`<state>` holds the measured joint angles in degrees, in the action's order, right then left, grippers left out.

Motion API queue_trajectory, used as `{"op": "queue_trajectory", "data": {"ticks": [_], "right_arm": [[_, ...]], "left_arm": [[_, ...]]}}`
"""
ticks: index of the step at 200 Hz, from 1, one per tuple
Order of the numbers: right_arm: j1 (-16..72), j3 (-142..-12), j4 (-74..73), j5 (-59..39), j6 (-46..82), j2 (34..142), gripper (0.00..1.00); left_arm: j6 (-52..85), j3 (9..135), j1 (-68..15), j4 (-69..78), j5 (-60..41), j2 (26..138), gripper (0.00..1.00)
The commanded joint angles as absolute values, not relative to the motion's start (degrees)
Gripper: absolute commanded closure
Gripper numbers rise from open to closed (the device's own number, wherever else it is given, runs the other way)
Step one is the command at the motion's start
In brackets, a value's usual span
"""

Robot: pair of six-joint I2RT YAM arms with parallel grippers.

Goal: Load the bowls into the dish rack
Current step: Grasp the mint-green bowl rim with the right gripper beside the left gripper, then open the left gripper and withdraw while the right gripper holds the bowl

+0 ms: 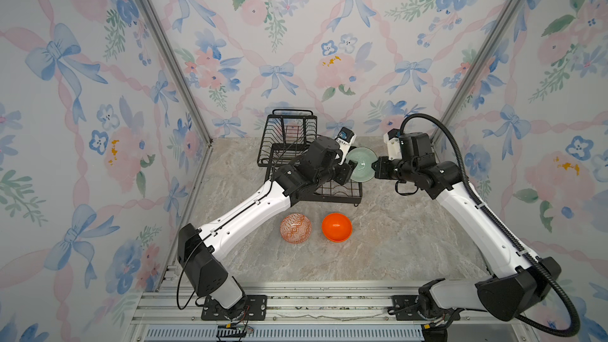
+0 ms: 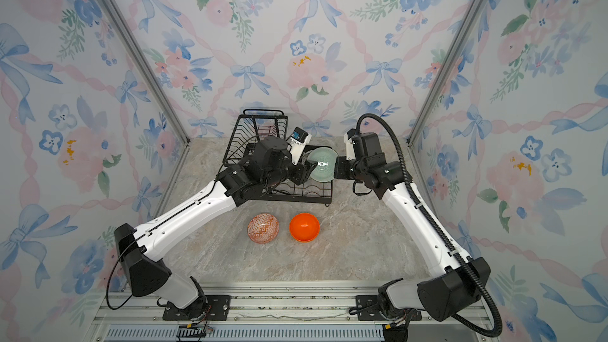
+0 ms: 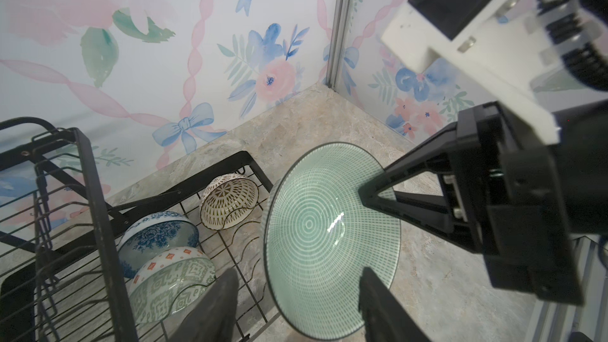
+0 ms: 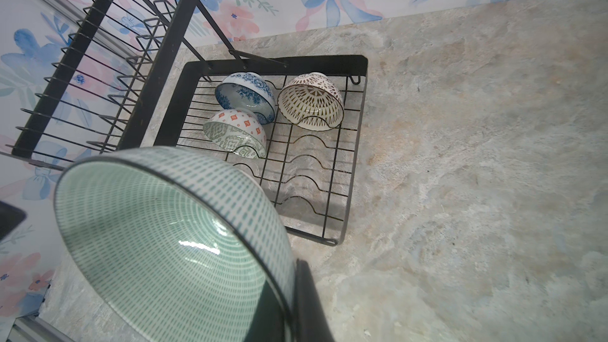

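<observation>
Mint-green and covered in tiny stripes, the pale bowl (image 1: 362,164) hung in the air between the two arms. It was tipped up on its edge, with its inside facing the left arm. It was at the right end of the dish rack's (image 1: 285,116) low tray, not resting on anything.

The right gripper (image 1: 373,168) had the bowl. Its two black fingers (image 3: 378,199) were pinched together on the rim, one inside the bowl and one outside.

The left gripper (image 1: 350,170) was at the other side of the bowl. In the left wrist view its fingers (image 3: 217,304) stood wide apart with the bowl's edge between them. One finger was clear of the bowl. I could not tell if the other one touched it.

Three bowls sat in the low tray, all tipped on their sides in the wire slots. The blue and white flower bowl (image 4: 246,97) leaned against the grey-green patterned bowl (image 4: 235,133). The white and brown bowl (image 4: 311,103) sat beside them, close to the tray's far corner. The small top basket (image 4: 98,70) was to the left of them.

Two more bowls waited on the stone-look table (image 1: 394,245), in front of the rack and near each other. One was orange and white with shapes on it (image 1: 295,228). One was plain bright orange (image 1: 336,227). Both sat the right way up.
</observation>
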<state>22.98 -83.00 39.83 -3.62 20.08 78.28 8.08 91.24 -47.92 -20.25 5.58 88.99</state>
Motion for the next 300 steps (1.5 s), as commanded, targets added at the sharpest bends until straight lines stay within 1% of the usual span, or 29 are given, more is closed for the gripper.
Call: {"op": "queue_trajectory", "data": {"ticks": [1,11,38,86,125,159,207,235,255,300], "right_arm": [[23.64,-83.23,36.56,-1.58,18.03,78.91,1.0],[23.57,-83.24,36.48,-0.82,17.28,79.31,1.0],[23.67,-82.33,34.46,-0.13,14.51,79.98,1.0],[23.64,-81.3,32.05,3.23,9.01,81.47,1.0],[23.31,-79.31,28.19,6.34,4.82,82.48,1.0],[22.81,-75.3,20.29,8.5,2.09,82.35,1.0],[23.8,-70.22,5.96,8.2,-3.66,84.2,1.0],[26.24,-68.42,-0.4,12.27,-8.54,87.43,1.0],[27.83,-67.99,-3.57,16.94,-10.3,89.89,1.0],[30.67,-66.23,-15.26,26.34,-16.73,94.47,1.0]], "left_arm": [[8.52,88.99,-46.94,-19.08,4.06,86.48,0.23],[8.79,87.86,-46.68,-19.15,4.21,85.87,0.15],[10.99,83.62,-45.8,-19.16,5.24,83.37,0.02],[12.85,75.3,-45.04,-19.16,8.86,79.31,0.02],[14.43,70.41,-44.65,-19.09,8.83,76.48,0.02],[15.62,66.54,-44.56,-19.01,10.01,74.75,0.02],[17.07,61.8,-43.99,-16.09,12.23,73.04,0.02],[17.83,59.2,-43.19,-14.23,13.28,71.35,0.02],[18.15,57.57,-42.17,-14.22,13.88,69.88,0.02],[19.67,53.0,-39.66,-13.73,12.27,66.37,0.02]]}}
